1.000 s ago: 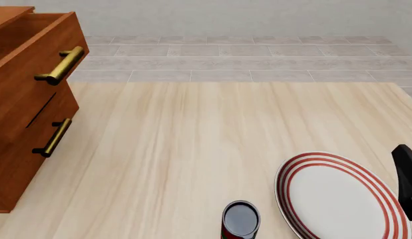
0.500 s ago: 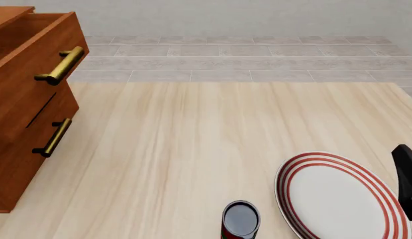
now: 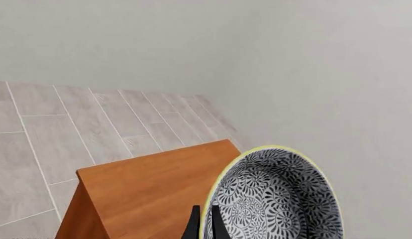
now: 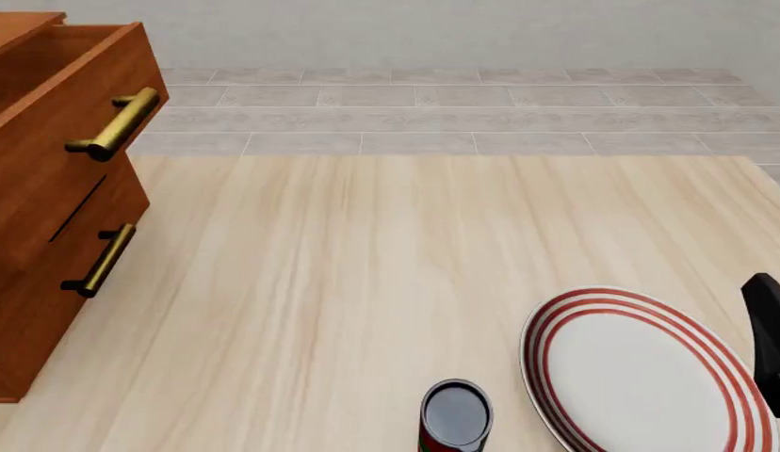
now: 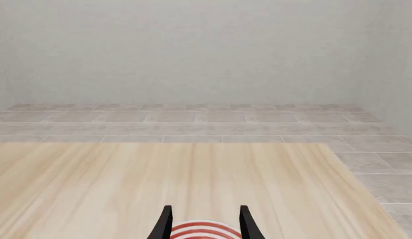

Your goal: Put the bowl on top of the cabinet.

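Beside the plate (image 4: 648, 372), a can (image 4: 456, 415).

The cabinet (image 4: 57, 198) at the frame's left is showing smooth reddish-brown wood with shiny brass handles (image 4: 115, 124). The counter (image 4: 365, 282) is looking like pale matt wood grain. The bowl (image 3: 275, 199) and plate (image 4: 641, 377) are appearing glazed, ceramic-like.

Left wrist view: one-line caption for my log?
Left gripper pinching the patterned bowl by its rim, above the wooden cabinet top.
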Robot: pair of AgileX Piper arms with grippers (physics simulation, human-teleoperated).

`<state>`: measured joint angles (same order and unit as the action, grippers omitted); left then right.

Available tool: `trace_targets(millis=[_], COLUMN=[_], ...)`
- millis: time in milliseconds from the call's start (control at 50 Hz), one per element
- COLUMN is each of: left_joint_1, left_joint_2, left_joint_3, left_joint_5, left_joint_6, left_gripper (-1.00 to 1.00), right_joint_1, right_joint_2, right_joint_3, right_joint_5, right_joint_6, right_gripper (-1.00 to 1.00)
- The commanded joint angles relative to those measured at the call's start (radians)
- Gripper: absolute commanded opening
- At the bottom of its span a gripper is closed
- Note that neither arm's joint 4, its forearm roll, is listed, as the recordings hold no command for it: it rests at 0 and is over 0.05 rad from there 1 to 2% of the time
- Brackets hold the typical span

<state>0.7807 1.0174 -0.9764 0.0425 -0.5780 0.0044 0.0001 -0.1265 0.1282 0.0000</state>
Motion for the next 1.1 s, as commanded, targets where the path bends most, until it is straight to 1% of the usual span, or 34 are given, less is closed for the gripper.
trace_targets(millis=[20,200,380,480,660,740,1100], left_joint_1=[0.009,0.013,-0.02,-0.031,-0.022,-0.028,0.002], left_joint_2=[0.036,0.049,0.054,0.066,0.109,0.106,0.116], left_joint_3=[-0.006,-0.002,0.016,0.022,0.029,0.031,0.037], left_joint_5=[-0.013,-0.021,-0.033,-0.036,-0.058,-0.059,-0.081], left_joint_6=[0.007,0.017,0.044,0.044,0.048,0.049,0.045], left_gripper=[-1.0,-1.0,-1.0,-1.0,-1.0,-1.0,-1.0], right_joint_1=[0.0,0.0,0.0,0.0,0.0,0.0,0.0], right_joint_2=[0.0,0.0,0.0,0.0,0.0,0.0,0.0], right_joint_3=[0.0,0.0,0.0,0.0,0.0,0.0,0.0], right_joint_5=[0.0,0.0,0.0,0.0,0.0,0.0,0.0], right_joint_6=[0.0,0.0,0.0,0.0,0.0,0.0,0.0], right_gripper=[1.0,1.0,1.0,1.0,1.0,1.0,1.0])
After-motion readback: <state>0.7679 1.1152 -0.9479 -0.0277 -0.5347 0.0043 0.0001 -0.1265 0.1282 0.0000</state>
